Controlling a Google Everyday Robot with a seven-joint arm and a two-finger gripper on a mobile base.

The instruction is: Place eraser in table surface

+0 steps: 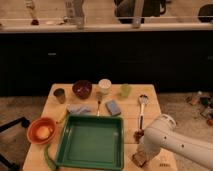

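The pale wooden table surface (150, 107) fills the middle of the camera view. My gripper (139, 158) hangs from the white arm (165, 137) at the table's front right corner, low over the planks and just right of the green tray (91, 141). A small brownish thing shows at the gripper's tip; I cannot tell whether it is the eraser. A blue-grey block (113, 107) lies on the planks behind the tray.
The tray looks empty. Also on the table are an orange bowl (41, 130), a metal cup (59, 94), a dark bowl (82, 88), a white cup (104, 85), a green cup (125, 90), a bluish cloth (80, 108) and a long spoon (142, 107). A dark counter stands behind.
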